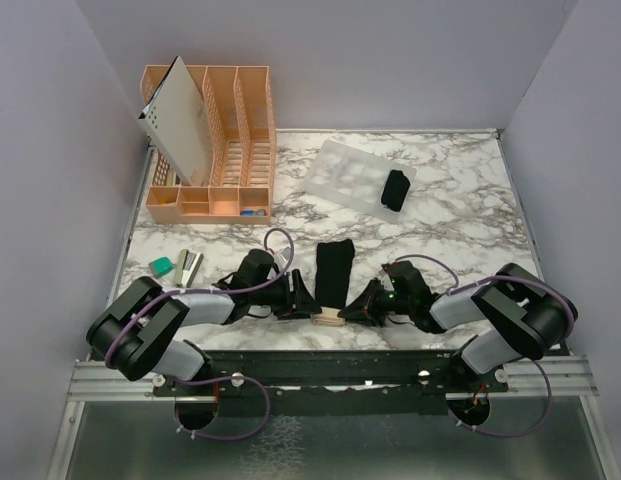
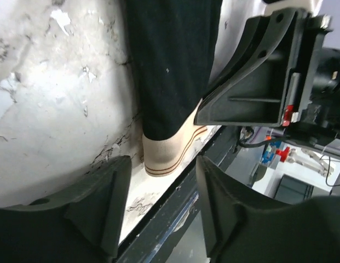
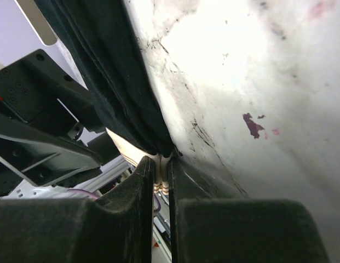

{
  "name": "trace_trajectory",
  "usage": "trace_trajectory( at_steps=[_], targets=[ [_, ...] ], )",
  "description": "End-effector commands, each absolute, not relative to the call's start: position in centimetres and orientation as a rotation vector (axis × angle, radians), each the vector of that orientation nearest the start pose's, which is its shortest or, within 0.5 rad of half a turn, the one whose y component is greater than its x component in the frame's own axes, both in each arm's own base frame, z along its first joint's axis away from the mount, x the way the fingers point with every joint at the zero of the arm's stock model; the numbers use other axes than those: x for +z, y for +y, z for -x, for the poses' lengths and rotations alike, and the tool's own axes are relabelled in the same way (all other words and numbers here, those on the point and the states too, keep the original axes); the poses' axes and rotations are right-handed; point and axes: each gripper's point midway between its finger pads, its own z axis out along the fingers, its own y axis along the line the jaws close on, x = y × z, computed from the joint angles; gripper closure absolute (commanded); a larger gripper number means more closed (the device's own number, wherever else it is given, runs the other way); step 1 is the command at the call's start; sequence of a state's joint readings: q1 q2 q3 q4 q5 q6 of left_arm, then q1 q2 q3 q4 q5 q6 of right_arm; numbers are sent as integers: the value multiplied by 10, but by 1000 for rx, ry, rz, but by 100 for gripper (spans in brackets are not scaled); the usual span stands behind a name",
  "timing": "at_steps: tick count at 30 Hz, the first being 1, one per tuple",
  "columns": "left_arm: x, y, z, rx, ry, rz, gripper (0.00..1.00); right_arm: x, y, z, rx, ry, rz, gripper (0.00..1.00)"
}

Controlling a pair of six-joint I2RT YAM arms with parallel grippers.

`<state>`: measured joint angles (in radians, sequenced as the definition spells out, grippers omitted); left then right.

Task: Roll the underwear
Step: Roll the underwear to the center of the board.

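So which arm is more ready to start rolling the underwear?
The right one, probably. The right gripper is pinched on the tan band at the near end of the flat underwear. The left gripper sits at the same end, but its jaws are apart with nothing held.

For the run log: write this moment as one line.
flat black underwear: front centre | right gripper: shut on its tan waistband | left gripper: open beside waistband | rolled underwear: on white tray

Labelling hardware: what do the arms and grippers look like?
Both the left arm and right arm have pale grey shells between black joints, with purple cables looping alongside. The left gripper and right gripper are black with wedge-shaped fingers.
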<state>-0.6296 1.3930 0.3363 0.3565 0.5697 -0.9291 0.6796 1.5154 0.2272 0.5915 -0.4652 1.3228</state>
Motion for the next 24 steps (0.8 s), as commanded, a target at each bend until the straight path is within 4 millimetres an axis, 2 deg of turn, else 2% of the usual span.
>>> trace_trajectory(
  at_steps=[1,6,12,16,24],
  targets=[
    [-10,-242,-120,-1201,2820,100,44,-20,250,-133,1234,2766,-658,99],
    [-22,-237,-114,-1149,2860,135,43,-20,250,-133,1234,2765,-658,99],
    [-30,-234,-118,-1084,2861,175,44,-21,250,-132,1241,2769,-656,99],
    [-37,-229,-120,-1034,2859,212,47,-21,250,-131,1243,2770,-659,99],
    [-42,-234,-122,-1037,2857,233,50,-20,252,-132,1259,2768,-646,99]
  ],
)
